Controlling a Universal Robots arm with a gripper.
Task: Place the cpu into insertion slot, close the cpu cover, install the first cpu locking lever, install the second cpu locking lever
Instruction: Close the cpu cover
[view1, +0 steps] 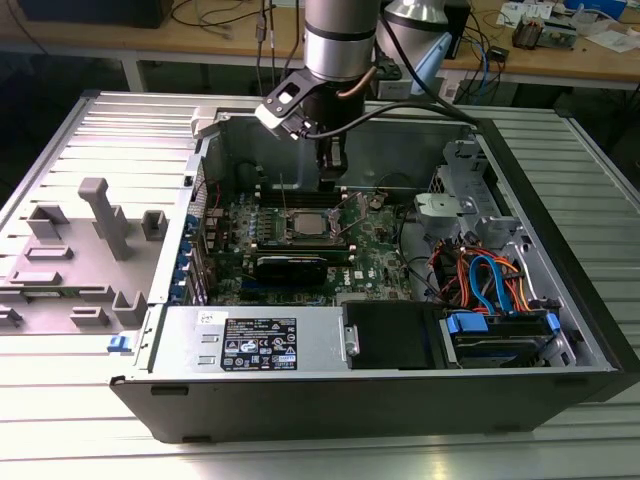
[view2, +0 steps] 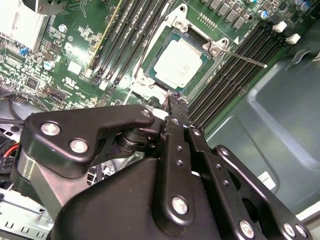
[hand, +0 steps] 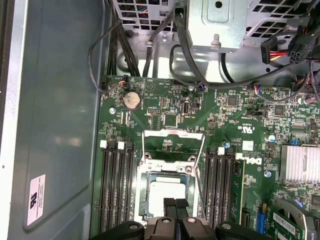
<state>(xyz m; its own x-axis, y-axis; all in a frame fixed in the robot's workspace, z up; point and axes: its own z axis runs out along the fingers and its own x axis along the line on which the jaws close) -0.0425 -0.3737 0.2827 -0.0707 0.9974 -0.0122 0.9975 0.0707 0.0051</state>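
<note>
— The black two-fingered hand (hand: 175, 202) hangs low inside the open black computer case (view1: 560, 300). It is clenched, fingertips pressed together, with nothing between them that I can see.

— Where's the chip, then?

— The small flat square cpu with the dull silver-grey top (hand: 167, 192) lies in the square black-rimmed insertion slot (view2: 159, 47), so that part looks done. The thin shiny silver cpu cover frame (hand: 173, 133) stands open. In the first wrist view the cpu sits between it and the hand.

— So closing the cover is the job in hand?

— That's my guess. To do it well, I'd get the shut fingertips behind the frame's free edge and push it over in an arc about its hinge. I'd keep them off the chip's top and go gently, so the frame comes down flat. I'd also watch the thin silver locking lever rod (view2: 245, 56), which juts out sideways by the slot. The frame must not land on it.

— How many of everything?

— One cpu, one slot, one cover and one hand. I can make out one lever rod for certain but cannot pick out the second. There are two banks of long black memory slots (hand: 116, 190), one on each side of the socket, and one round silver coin battery (hand: 131, 100). The one case sits on the slatted metal table (view1: 100, 440).
</note>
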